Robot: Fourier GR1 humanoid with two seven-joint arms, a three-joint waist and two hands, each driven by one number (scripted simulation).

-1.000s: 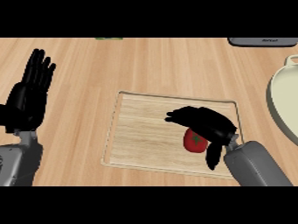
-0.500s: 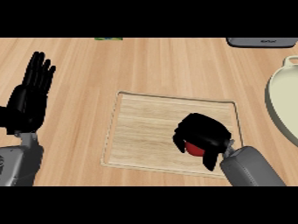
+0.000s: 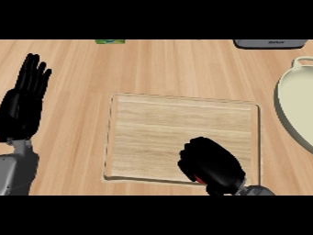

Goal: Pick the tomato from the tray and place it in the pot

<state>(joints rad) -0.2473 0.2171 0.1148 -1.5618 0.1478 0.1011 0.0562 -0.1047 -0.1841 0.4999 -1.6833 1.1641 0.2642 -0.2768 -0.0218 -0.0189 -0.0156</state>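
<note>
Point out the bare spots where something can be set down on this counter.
Most of the shallow wooden tray is bare above the right hand, which is curled over the red tomato at its lower right. Counter between the tray and the open left hand is bare. The right side is crowded by the cream oval pot.

Right hand (image 3: 209, 166) curled round tomato (image 3: 198, 179) at tray (image 3: 186, 117) near edge; pot (image 3: 306, 114) right; left hand (image 3: 23, 108) resting open.

Bright even light, soft faint shadows, no glare, no blur
</note>
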